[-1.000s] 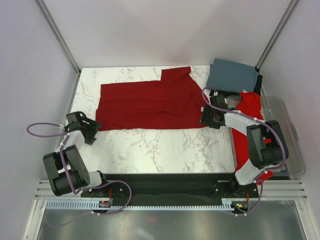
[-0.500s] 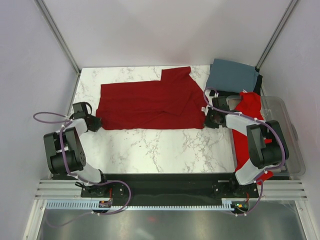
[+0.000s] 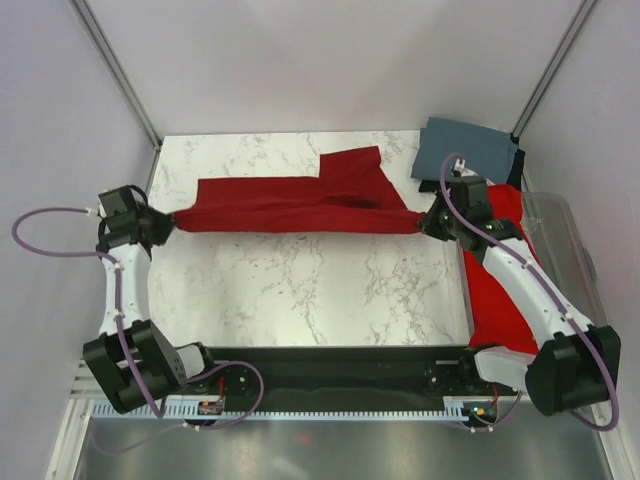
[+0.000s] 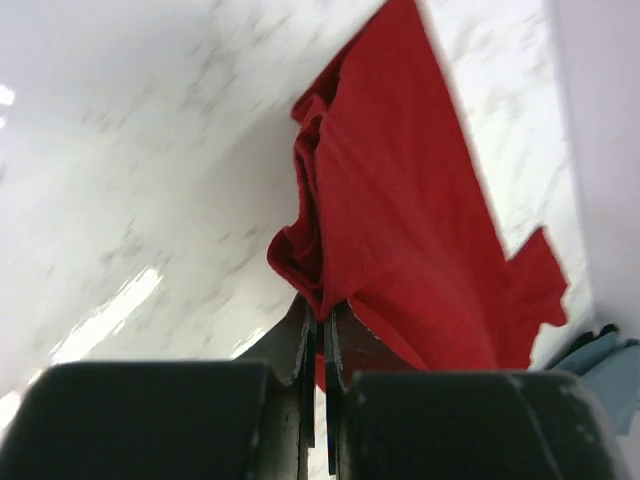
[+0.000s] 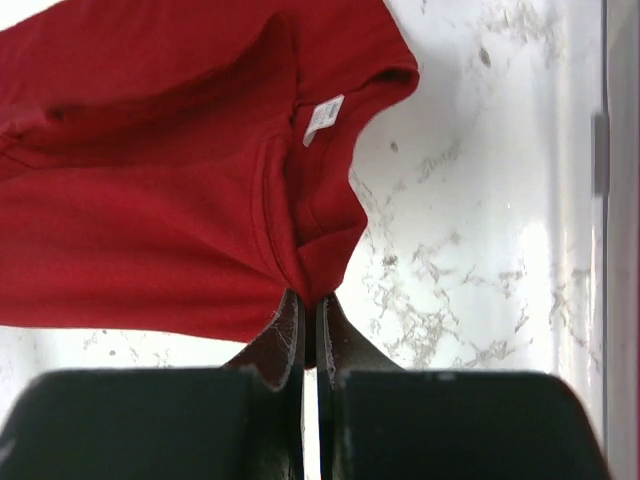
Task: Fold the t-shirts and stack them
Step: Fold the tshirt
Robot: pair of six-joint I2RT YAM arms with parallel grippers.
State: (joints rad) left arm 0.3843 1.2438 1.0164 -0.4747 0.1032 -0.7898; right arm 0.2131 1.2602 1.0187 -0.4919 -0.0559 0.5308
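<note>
Change: dark crimson t-shirt [image 3: 300,205], flat on tabletop [image 3: 300,290] a second ago, now stretched into a taut band. Left pincer [image 3: 165,225] clamped on its left end, right pincer [image 3: 430,222] clamped on its right end near the collar label [image 5: 322,115]; cloth spans between both.

I have my left hand [image 3: 163,225] and right hand [image 3: 428,222] both pinched tight on the crimson t-shirt [image 3: 300,205], arms stretched forward and spread wide apart.
</note>
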